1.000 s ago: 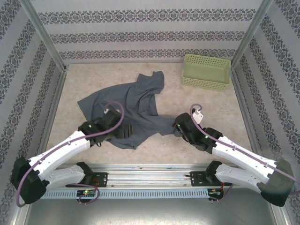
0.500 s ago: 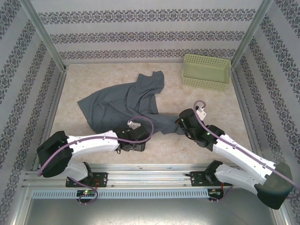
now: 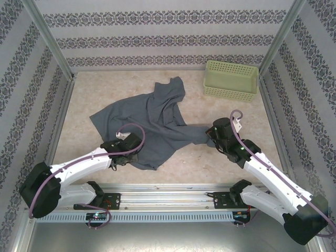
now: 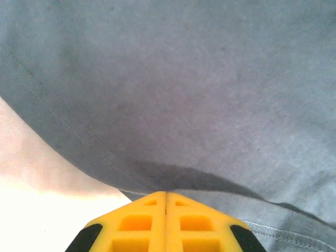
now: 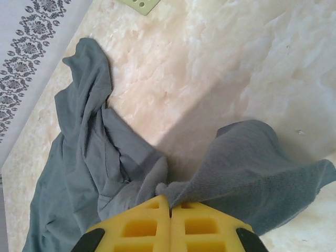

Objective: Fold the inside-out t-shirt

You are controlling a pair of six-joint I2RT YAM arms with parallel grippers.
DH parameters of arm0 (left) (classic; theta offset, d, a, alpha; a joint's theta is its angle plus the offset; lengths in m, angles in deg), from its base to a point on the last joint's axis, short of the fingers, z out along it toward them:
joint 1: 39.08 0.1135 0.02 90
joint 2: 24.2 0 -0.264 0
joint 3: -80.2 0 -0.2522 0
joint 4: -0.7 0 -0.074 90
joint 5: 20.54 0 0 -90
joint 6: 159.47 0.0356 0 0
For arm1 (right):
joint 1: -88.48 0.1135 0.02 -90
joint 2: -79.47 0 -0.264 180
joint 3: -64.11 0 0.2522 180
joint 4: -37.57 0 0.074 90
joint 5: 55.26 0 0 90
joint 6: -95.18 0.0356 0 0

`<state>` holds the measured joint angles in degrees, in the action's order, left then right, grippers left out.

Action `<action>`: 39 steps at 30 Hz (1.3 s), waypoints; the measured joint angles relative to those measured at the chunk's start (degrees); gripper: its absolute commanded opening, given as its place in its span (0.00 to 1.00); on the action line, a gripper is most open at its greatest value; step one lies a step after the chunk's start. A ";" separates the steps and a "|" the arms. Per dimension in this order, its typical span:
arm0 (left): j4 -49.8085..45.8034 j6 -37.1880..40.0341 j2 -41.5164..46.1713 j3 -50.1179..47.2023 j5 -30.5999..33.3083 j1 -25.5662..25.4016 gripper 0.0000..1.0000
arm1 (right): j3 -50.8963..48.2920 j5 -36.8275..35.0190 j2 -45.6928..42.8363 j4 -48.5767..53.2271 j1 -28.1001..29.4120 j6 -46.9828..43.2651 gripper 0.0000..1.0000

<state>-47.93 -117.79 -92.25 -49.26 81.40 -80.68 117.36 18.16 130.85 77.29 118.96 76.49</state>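
Note:
The inside-out t-shirt (image 3: 152, 118), plain slate blue-grey, lies crumpled across the middle of the marble table. My left gripper (image 3: 131, 152) sits at its near-left hem. In the left wrist view the t-shirt (image 4: 184, 89) spreads ahead of the left gripper (image 4: 166, 194), whose yellow jaws are pressed together on the hem's fold. My right gripper (image 3: 209, 134) holds the shirt's right end off to the right. In the right wrist view the right gripper (image 5: 169, 198) is shut on a bunch of t-shirt cloth (image 5: 252, 173), and the rest of the shirt trails away to the left.
A pale yellow-green perforated basket (image 3: 231, 80) stands at the back right, and its corner (image 5: 139, 4) shows in the right wrist view. Patterned walls and metal posts ring the table. Bare tabletop (image 3: 231, 113) lies between the shirt and the basket.
The left gripper shifted left along the shirt's near hem and closed from wide open. The right gripper moved right and back, drawing the shirt's right end out with it.

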 measured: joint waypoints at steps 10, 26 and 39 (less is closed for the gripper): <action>0.26 0.28 -11.06 12.28 -0.94 -16.35 0.59 | -0.55 2.34 1.42 -0.11 0.02 -0.15 0.00; -0.68 -2.01 -12.20 3.80 -0.09 -9.01 0.00 | -0.98 0.81 -4.07 4.68 -3.52 -1.07 0.00; -2.38 8.74 3.72 3.43 -0.20 17.46 0.00 | -3.65 0.66 -3.54 6.23 -1.95 0.50 0.00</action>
<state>-50.31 -109.04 -88.53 -45.83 81.20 -63.22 113.71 18.82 127.31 83.52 117.02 76.99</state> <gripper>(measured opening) 0.048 0.043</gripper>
